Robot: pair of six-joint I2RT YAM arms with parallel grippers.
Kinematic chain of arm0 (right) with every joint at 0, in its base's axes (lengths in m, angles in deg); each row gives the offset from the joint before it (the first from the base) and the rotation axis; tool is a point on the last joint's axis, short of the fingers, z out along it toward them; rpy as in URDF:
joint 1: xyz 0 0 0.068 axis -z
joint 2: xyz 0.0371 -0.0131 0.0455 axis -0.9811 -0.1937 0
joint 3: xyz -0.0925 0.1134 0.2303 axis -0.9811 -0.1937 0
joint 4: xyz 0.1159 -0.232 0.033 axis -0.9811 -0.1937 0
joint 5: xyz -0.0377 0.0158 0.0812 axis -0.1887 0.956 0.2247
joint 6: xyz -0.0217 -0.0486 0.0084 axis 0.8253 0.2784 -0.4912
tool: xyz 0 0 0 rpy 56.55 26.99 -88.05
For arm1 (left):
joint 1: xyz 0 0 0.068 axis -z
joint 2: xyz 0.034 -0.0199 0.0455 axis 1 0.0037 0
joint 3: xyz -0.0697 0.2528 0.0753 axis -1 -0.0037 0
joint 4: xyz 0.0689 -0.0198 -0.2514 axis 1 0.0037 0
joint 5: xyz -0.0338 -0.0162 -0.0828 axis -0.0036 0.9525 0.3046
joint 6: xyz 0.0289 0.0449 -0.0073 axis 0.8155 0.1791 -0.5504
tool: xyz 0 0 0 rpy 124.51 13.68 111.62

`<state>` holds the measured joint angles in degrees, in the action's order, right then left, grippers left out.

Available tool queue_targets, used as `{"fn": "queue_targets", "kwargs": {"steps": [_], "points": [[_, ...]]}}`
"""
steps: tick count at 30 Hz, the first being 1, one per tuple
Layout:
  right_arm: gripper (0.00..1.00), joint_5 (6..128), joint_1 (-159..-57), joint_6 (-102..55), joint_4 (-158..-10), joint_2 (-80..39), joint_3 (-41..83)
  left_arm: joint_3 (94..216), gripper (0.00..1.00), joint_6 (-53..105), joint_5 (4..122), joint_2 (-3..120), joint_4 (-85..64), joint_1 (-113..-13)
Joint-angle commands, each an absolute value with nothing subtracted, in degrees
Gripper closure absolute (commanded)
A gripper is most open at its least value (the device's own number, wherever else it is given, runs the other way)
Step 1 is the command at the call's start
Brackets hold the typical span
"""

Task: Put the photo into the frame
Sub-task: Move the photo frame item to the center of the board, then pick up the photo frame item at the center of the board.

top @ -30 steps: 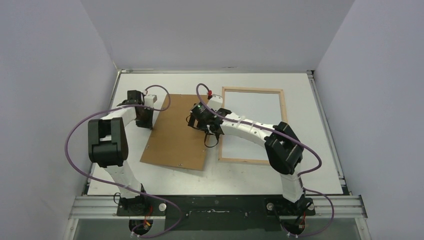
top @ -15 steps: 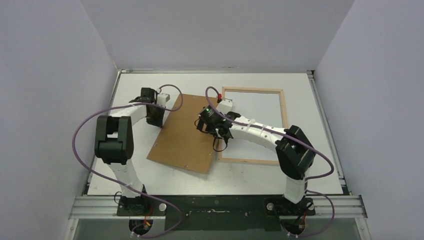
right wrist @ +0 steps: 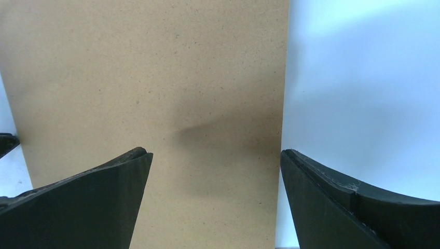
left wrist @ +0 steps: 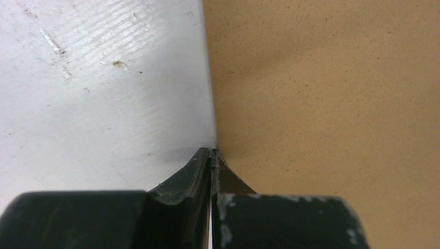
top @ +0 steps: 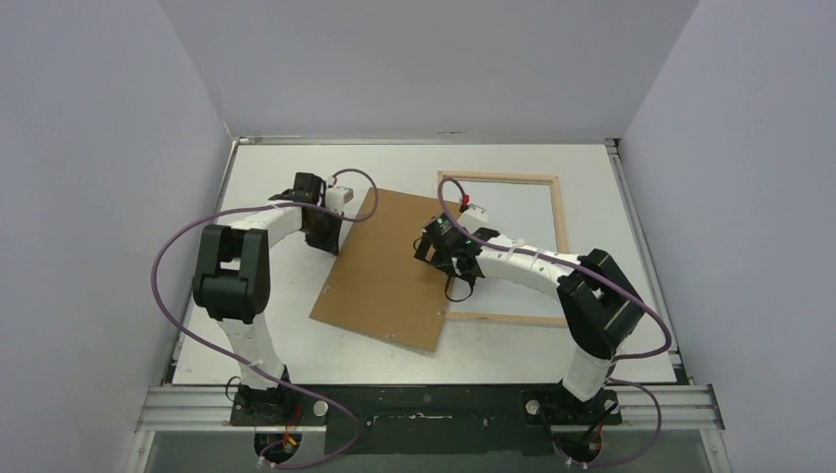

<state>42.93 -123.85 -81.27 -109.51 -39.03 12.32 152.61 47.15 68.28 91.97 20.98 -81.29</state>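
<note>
Right gripper (right wrist: 215, 153) spread wide, holding nothing, over the board's (top: 389, 271) right edge; left gripper (left wrist: 211, 151) pressed shut at its left edge.
The board lies skewed on the table (top: 276, 168), overlapping the frame's (top: 498, 178) left bar. The photo (top: 518, 227) lies white side up inside the frame, just right of the right gripper.

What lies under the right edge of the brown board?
The frame's left bar and the left margin of the white photo back go under the board; how far they run beneath is hidden.
</note>
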Motion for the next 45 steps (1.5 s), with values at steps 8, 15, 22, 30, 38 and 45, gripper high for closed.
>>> {"fn": "queue_targets", "kwargs": {"steps": [8, 15, 22, 30, 38, 45], "points": [[0.0, 53.62, -119.45, -77.46, -95.98, -32.07, 6.21, 151.5, 1.0, 45.58, 74.69, 95.31, 27.15, -79.33], [0.0, 59.04, -116.63, -74.96, -93.23, -27.02, 0.47, 151.71, 1.0, 45.83, 74.74, 95.56, 27.53, -79.5], [0.0, 61.75, -115.11, -75.17, -91.11, -24.57, -5.24, 152.21, 1.0, 45.91, 74.69, 95.87, 28.15, -79.6], [0.0, 61.63, -113.22, -74.24, -91.24, -20.73, -9.47, 152.33, 1.0, 46.09, 74.58, 95.79, 28.44, -80.27], [0.03, 62.2, -111.41, -73.16, -90.68, -19.44, -10.39, 152.39, 1.0, 46.35, 74.54, 95.79, 28.72, -80.78], [0.09, 64.96, -109.96, -73.66, -85.56, -20.02, -13.99, 152.49, 1.0, 46.52, 74.54, 95.77, 29.03, -81.07]]}}
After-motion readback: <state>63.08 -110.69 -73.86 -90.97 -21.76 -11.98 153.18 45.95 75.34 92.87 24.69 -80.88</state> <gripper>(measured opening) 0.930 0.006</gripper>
